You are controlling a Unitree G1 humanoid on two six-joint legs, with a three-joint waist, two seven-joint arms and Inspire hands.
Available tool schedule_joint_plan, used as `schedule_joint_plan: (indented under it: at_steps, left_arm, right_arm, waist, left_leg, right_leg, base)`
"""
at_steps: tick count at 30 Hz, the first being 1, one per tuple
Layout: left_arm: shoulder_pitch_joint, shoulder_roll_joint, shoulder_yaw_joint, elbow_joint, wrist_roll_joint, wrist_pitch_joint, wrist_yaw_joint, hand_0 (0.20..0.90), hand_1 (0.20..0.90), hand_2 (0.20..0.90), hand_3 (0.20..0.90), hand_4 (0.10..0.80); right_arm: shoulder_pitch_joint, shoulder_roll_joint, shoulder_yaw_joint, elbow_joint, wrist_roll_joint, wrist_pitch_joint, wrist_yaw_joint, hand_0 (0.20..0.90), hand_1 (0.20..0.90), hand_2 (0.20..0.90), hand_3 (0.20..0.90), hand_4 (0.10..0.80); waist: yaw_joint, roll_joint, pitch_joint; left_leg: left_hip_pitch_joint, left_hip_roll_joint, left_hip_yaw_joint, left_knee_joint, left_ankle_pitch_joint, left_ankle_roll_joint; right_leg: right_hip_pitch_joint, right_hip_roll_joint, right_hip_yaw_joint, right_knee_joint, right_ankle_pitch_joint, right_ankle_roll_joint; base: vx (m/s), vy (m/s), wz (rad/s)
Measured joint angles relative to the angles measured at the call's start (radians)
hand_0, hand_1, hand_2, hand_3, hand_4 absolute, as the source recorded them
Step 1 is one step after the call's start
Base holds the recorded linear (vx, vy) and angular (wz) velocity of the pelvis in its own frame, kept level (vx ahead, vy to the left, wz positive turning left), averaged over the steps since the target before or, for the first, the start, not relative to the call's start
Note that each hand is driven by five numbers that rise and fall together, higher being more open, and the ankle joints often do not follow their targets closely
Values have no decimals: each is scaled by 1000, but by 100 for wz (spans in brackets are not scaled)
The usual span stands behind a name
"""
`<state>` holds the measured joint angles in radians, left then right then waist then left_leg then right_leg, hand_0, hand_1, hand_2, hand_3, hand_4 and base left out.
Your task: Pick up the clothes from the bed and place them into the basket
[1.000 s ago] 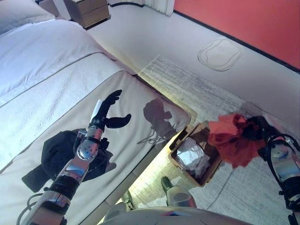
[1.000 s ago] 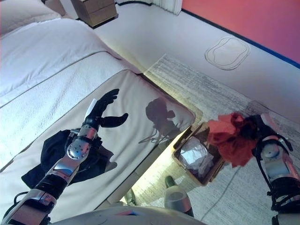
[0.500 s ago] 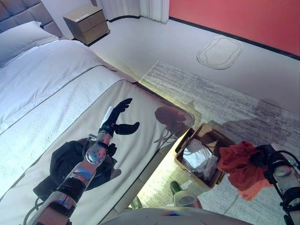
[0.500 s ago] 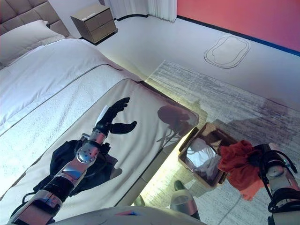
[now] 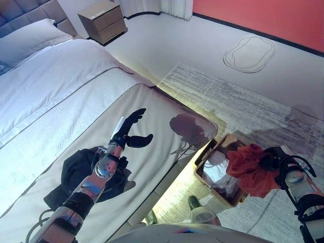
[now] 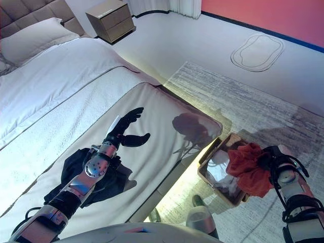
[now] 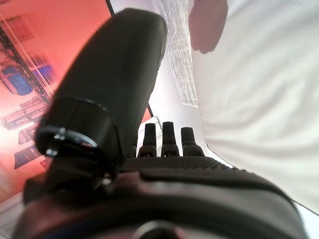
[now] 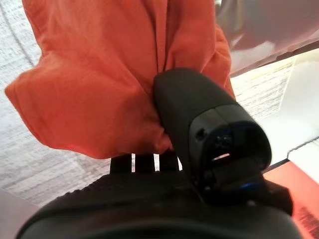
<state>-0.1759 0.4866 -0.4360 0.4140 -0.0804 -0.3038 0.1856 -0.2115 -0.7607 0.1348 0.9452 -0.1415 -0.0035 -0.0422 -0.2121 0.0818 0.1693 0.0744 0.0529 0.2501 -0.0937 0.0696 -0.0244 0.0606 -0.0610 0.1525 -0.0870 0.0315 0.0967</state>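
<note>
Lying crumpled on the bed near its foot end is a dark garment, soft and shapeless, left there because it has not been collected yet; the cover beneath it is a smooth pale sheet beside a strip of nubbly white blanket. Above that garment the left hand hovers over bare sheet with fingers straight and thumb spread, holding nothing, likely parked out of the way while the other arm works. On the floor just beside the bed stands the basket, a boxy woven brown container on a grey ribbed rug, already lined with something white and crumpled. Over its far edge hangs a red cloth, limp and bunched into folds, pinched between the thumb and curled fingers of the right hand so it can drop inside once released.
</note>
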Motion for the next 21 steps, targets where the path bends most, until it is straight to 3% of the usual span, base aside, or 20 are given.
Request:
schedule_joint_plan:
  at_steps: [21]
  left_arm:
    - [0, 2, 1, 0, -1, -1, -7, 900, 900, 900, 900, 800]
  right_arm:
    - [-1, 0, 1, -82, -1, 63, -45, 900, 900, 900, 900, 800]
  waist:
    - [36, -19, 40]
  left_leg:
    - [-12, 0, -49, 1, 9, -4]
  right_leg:
    - [14, 0, -48, -4, 0, 0]
  base:
    - [3, -4, 6]
